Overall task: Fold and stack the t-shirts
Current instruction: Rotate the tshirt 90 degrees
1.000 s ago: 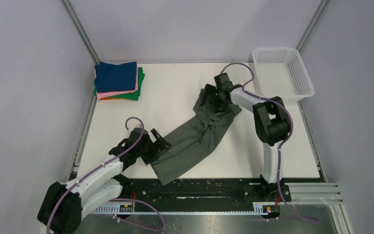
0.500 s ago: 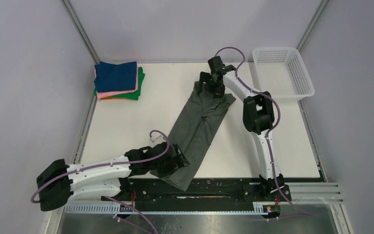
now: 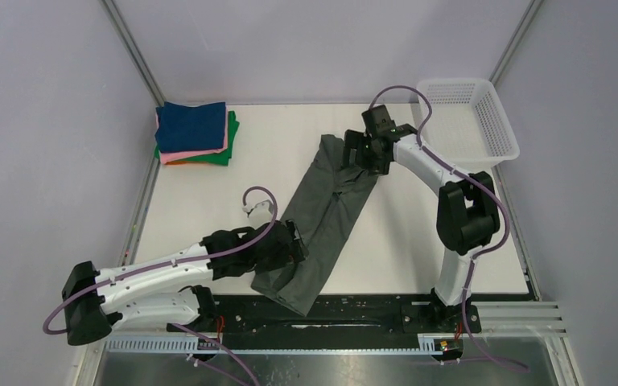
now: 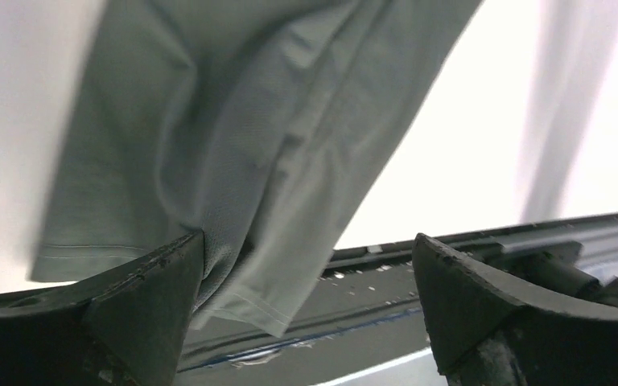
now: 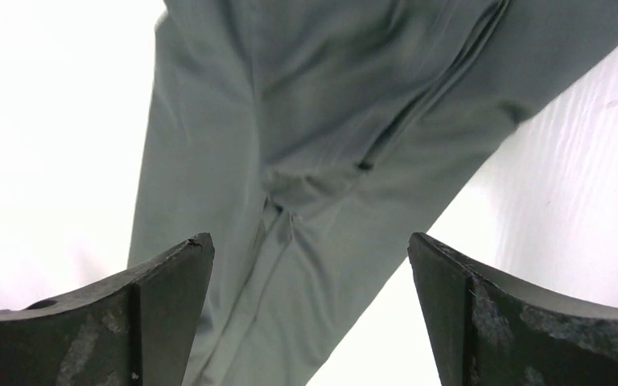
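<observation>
Left end effector and right end effector, jaws apart, over grey-green t-shirt; basket nearby

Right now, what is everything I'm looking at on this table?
Table: one, white, under everything.
Large t-shirt: one, dark grey-green, lying diagonally across the middle, its near end past the table's near edge.
Folded t-shirts: four, navy on top, with pink, orange and green edges showing, stacked in the far left corner.
Basket: one, white mesh, far right corner.
Left tool: one, black, open, at the large t-shirt's near end.
Right tool: one, black, open, above its far end.
</observation>
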### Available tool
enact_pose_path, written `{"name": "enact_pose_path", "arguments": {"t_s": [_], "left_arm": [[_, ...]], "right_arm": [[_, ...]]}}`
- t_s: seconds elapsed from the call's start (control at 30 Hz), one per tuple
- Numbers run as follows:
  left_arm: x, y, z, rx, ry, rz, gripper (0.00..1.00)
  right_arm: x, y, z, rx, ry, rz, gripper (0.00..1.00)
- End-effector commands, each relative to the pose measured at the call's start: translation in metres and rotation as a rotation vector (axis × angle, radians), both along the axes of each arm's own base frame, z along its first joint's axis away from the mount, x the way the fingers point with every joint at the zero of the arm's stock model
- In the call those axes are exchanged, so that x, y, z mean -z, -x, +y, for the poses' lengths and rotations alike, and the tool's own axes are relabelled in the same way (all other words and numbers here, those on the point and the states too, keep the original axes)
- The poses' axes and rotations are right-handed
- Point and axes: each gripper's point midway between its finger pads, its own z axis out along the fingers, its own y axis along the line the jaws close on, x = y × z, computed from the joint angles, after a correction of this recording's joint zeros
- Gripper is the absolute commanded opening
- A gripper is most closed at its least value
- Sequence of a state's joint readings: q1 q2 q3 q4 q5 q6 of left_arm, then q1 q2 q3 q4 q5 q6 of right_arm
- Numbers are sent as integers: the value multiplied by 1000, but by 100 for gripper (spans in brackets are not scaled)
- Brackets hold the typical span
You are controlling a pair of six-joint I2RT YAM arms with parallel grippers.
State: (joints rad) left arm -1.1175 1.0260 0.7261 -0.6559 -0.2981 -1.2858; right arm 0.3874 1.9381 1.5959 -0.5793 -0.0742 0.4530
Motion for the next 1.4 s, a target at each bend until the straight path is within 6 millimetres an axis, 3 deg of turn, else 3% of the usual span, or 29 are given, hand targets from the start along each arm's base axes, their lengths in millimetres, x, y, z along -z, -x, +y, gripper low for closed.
{"name": "enact_pose_path", "arguments": {"t_s": [0.0, 0.07, 0.17, 0.3, 0.5, 0.63, 0.8, 1.03, 1.2, 1.37], "left_arm": [[-4, -14, 41, -25, -151, -71, 99], [1, -15, 43, 12, -161, -67, 99], [5, -8, 30, 140, -132, -51, 99], [16, 12, -2, 336, -32, 0, 99], [41, 38, -30, 498, 4, 120, 99], [66, 48, -20, 505, -89, 202, 99], [76, 48, -19, 513, -149, 243, 99], [75, 39, -35, 520, -159, 240, 99], [74, 22, -55, 471, -138, 242, 99], [79, 2, -71, 398, -137, 281, 99]], "right_arm": [[12, 36, 26, -58, -71, 7, 100], [22, 48, 38, -93, -73, 26, 100], [35, 54, 48, -107, -67, 54, 99], [48, 48, 46, -79, -35, 72, 99], [51, 39, 37, -46, 10, 64, 99], [59, 35, 30, -17, 10, 85, 100], [75, 30, 31, -9, -14, 139, 99], [83, -5, 30, 19, -44, 170, 99], [85, -33, 45, -36, -62, 180, 100], [75, -74, 48, -58, -21, 138, 100]]}}
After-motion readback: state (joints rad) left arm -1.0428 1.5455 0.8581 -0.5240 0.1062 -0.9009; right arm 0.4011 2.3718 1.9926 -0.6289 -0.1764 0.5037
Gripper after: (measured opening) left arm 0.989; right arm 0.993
